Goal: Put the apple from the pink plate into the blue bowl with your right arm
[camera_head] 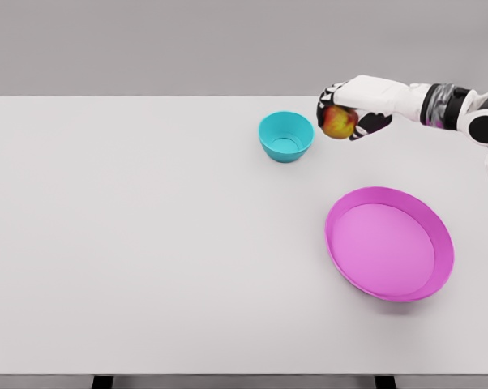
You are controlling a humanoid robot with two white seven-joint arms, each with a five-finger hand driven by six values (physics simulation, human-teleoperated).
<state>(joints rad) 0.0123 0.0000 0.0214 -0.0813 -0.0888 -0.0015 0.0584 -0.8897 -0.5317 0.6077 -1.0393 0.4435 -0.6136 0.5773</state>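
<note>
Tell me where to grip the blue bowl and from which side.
Pinch the blue bowl at its rim, coming from above. It stands upright, open and empty. Its left rim is freest: the right hand, shut on the apple, hangs just to its right.

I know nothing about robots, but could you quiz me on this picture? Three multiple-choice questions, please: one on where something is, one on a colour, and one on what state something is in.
1. Where is the apple?
A. On the pink plate
B. In the right hand, beside the bowl
C. Inside the bowl

2. What colour is the bowl?
A. Blue-green
B. Yellow
C. Black

3. What state is the pink plate in?
A. Holding the apple
B. Turned upside down
C. Empty, right side up

Answers:
1. B, since the right hand has its fingers wrapped around the apple, just right of the bowl's rim.
2. A, since the bowl is plainly turquoise against the white table.
3. C, since only the plate's bare pink inside shows, with its rim facing up.
</note>
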